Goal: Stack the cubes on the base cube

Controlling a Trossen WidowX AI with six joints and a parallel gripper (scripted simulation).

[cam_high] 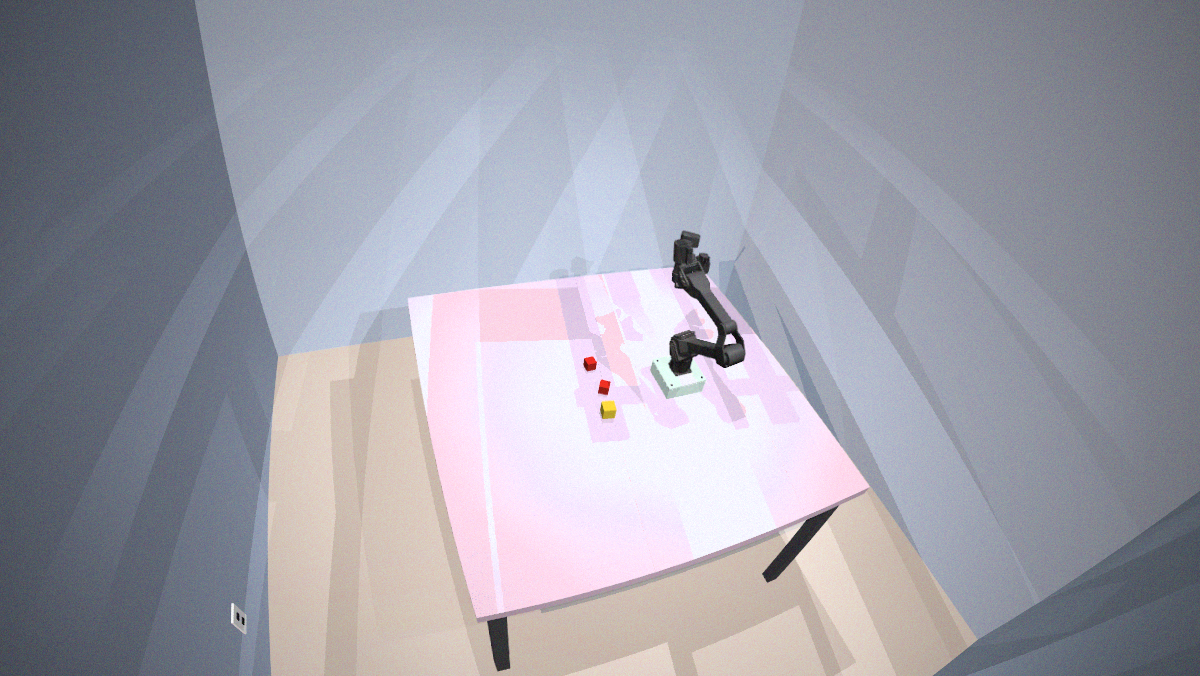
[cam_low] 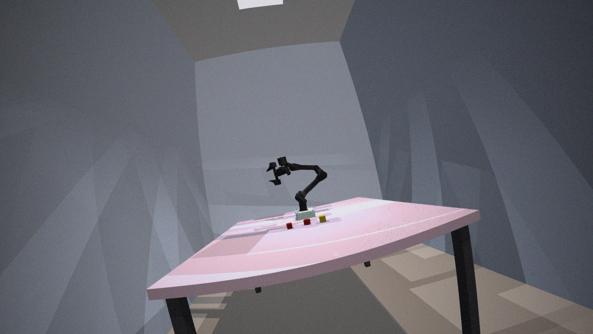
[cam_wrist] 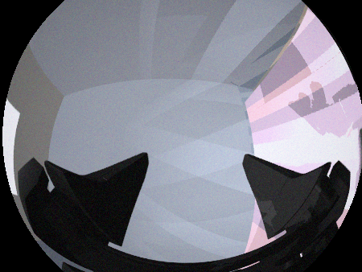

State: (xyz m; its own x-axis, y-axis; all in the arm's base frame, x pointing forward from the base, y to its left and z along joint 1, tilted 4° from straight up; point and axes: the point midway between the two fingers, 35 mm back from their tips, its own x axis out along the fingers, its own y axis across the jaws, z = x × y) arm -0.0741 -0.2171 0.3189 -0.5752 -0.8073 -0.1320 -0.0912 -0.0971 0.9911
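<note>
A yellow cube (cam_high: 607,409) (cam_low: 322,218), slightly larger than the red ones, sits on the table at one end of a loose row and has nothing on top. A red cube (cam_high: 603,387) (cam_low: 306,222) lies in the middle of the row, apart from the yellow one. Another red cube (cam_high: 590,363) (cam_low: 289,225) lies at the other end, apart from both. My gripper (cam_low: 268,176) (cam_wrist: 198,159) is open and empty, raised high above the table and well away from the cubes. It points sideways at a wall, and no cube shows in the wrist view.
The pink and white table (cam_high: 554,520) (cam_low: 373,236) carries the cubes and the pale green mounting block (cam_high: 684,387) (cam_low: 305,214) of the arm. The block stands close beside the row. Walls rise around the table. Shadow patches cross the table top.
</note>
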